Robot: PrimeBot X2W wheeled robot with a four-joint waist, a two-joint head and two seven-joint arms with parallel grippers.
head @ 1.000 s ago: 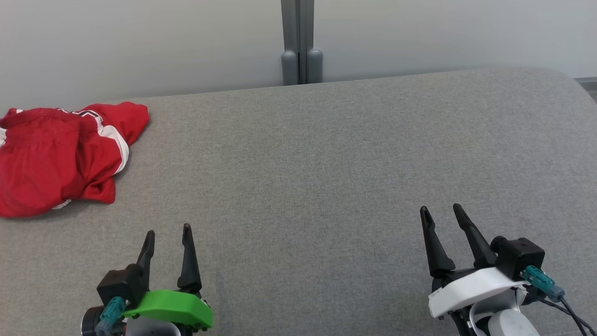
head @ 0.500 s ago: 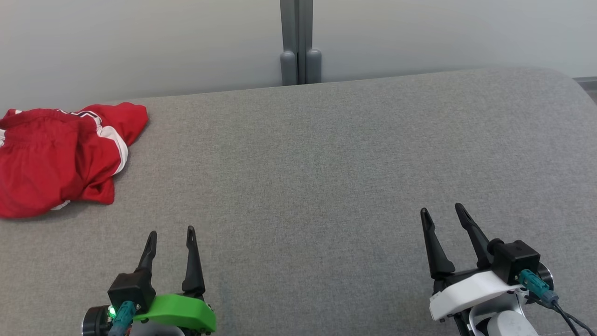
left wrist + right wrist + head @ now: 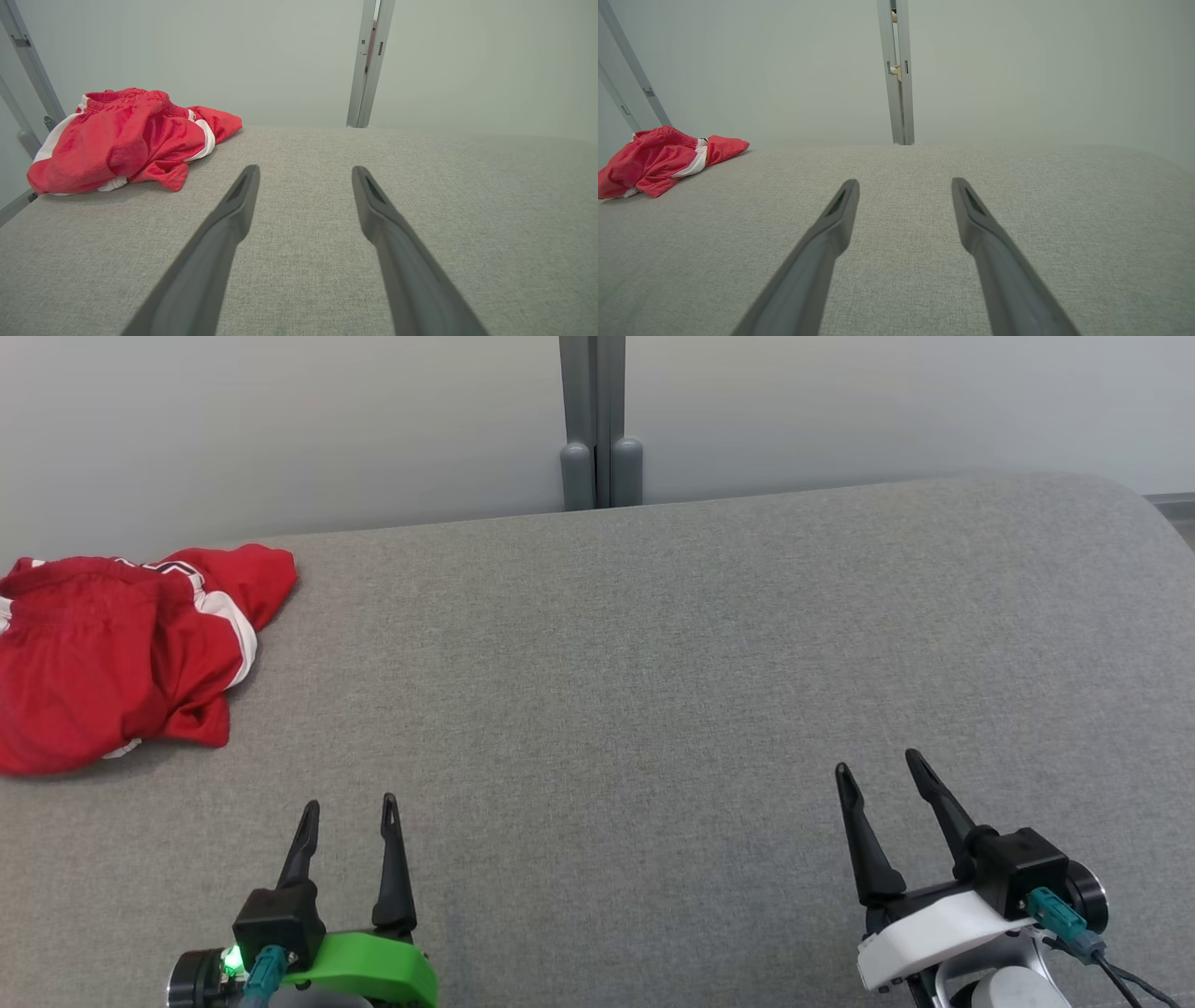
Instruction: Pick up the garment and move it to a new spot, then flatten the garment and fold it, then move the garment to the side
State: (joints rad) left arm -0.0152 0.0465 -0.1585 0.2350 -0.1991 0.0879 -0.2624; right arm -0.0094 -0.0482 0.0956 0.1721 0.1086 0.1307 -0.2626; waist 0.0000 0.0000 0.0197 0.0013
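Jaws on both arms stand spread wide, with nothing between them. The left gripper (image 3: pixel 350 803) hovers over the near left of the grey cloth-covered tabletop (image 3: pixel 653 663). The right gripper (image 3: pixel 878 762) hovers over the near right, well apart from the left, and both point toward the far edge.

The garment (image 3: pixel 103 663), red with white stripes, lies crumpled in a heap at the far left corner of the tabletop. It is well apart from the left gripper and farther from the right. In the head view its left part runs out of the picture. The left wrist view shows the garment (image 3: pixel 121 135) close to the tabletop's left edge and its far edge, with one tip reaching toward the middle.

A broad stretch of bare grey cloth runs from the garment across to the rounded far right corner and down to the grippers. The far edge meets a pale wall (image 3: pixel 280 420), and a grey post (image 3: pixel 597 420) stands at the middle of that edge.
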